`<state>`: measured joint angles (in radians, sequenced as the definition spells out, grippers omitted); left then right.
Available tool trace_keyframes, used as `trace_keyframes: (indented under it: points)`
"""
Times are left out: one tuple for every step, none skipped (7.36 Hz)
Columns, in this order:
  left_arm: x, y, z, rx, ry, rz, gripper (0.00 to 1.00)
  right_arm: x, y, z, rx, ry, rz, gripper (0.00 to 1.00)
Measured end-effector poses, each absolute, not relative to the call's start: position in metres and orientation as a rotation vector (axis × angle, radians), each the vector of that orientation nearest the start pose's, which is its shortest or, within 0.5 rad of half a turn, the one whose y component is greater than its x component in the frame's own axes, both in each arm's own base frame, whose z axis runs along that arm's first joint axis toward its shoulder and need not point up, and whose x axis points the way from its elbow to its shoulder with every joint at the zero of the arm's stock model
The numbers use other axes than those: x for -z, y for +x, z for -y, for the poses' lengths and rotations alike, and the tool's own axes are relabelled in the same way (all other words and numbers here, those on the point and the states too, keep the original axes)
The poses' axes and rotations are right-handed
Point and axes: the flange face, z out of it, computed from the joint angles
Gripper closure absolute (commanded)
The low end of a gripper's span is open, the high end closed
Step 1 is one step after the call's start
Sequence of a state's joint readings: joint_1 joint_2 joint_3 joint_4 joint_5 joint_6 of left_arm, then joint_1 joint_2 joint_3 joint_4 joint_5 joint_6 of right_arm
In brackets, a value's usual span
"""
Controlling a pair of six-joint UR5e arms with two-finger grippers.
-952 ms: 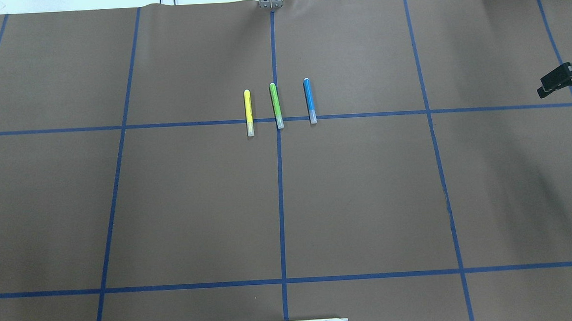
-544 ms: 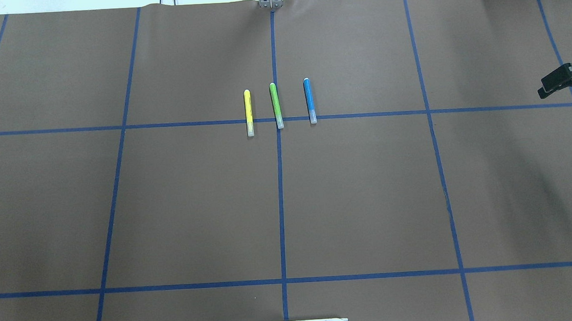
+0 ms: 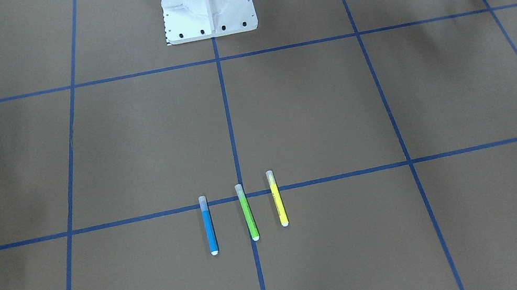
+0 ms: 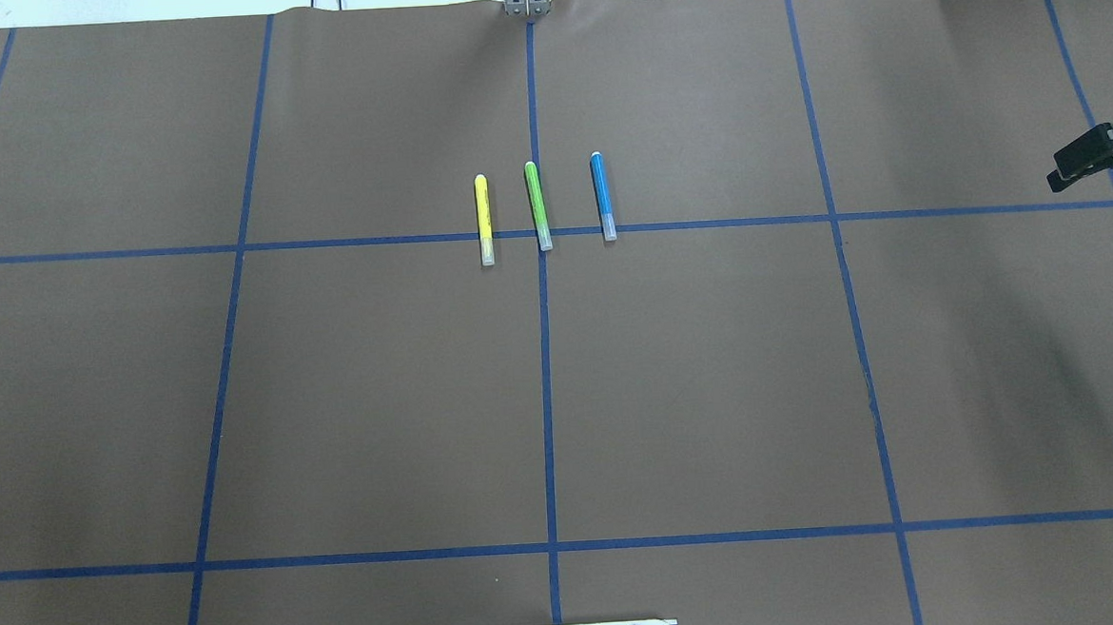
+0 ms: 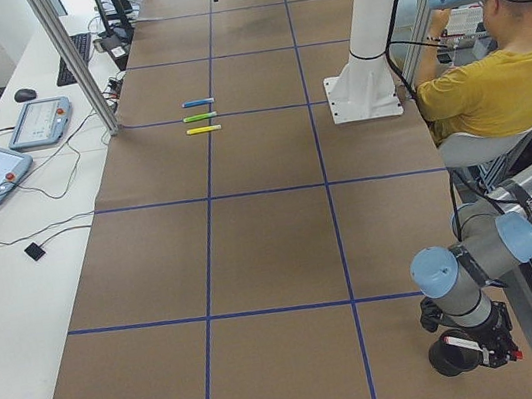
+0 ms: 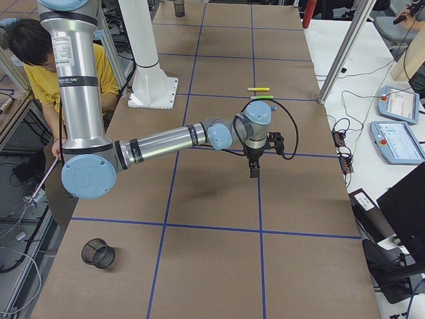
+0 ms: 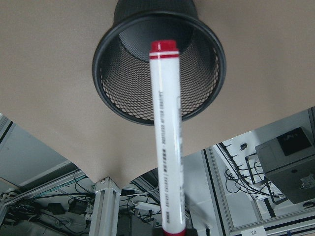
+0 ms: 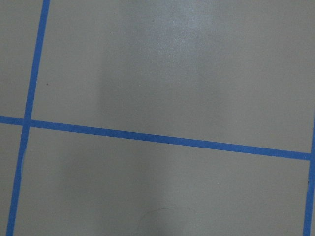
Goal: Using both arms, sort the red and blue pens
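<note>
the left claw (image 5: pixel 474 343) is closed on the red pen (image 7: pixel 167 132), gripping its tail end. the pen's red end points at the mouth of a black mesh cup (image 7: pixel 123 69). the blue pen (image 4: pixel 602 196) lies flat on the table (image 4: pixel 713 390). a green pen (image 4: pixel 538 206) lies at its 9 o'clock and a yellow pen (image 4: pixel 483 219) beyond that, all apart. the right claw (image 4: pixel 1068 167) hangs well off at the blue pen's 3 o'clock, above the brown cover and its blue tape lines. i cannot tell how far it is open.
</note>
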<state>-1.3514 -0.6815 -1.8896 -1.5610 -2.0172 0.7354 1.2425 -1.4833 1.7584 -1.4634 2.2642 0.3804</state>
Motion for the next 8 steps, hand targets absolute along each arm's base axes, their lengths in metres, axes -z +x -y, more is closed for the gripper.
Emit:
trace_keyframes:
  points:
    - [-0.772,-0.0807,0.0531,-0.784,-0.453,-0.58,0.82,-0.5129,-0.1068,0.5295,0.083,0.107,0.769,0.0]
    - [-0.7725,-0.0808,0.0528,-0.784,-0.454,-0.581,0.82,-0.5128,-0.1068,0.5295,0.083,0.107,0.769,0.0]
    - [-0.7734,-0.0809,0.052,-0.784,-0.457,-0.581,0.82,-0.5123,-0.1067,0.5294,0.084,0.108,0.77,0.0]
    - [-0.7745,-0.0811,0.051,-0.783,-0.46,-0.582,0.82,-0.5114,-0.1067,0.5293,0.084,0.11,0.77,0.0]
    - [-0.7752,-0.0813,0.0503,-0.782,-0.462,-0.583,0.81,-0.5102,-0.1066,0.5291,0.085,0.112,0.771,0.0]
    - [-0.7754,-0.0813,0.0501,-0.783,-0.463,-0.583,0.7,-0.5097,-0.1066,0.5288,0.085,0.113,0.771,0.0]
    - [-0.7756,-0.0814,0.05,-0.792,-0.461,-0.585,0.56,-0.5097,-0.1065,0.5286,0.085,0.113,0.771,0.0]
    - [-0.7758,-0.0814,0.0497,-0.808,-0.457,-0.59,0.4,-0.5096,-0.1064,0.5285,0.085,0.113,0.771,0.0]
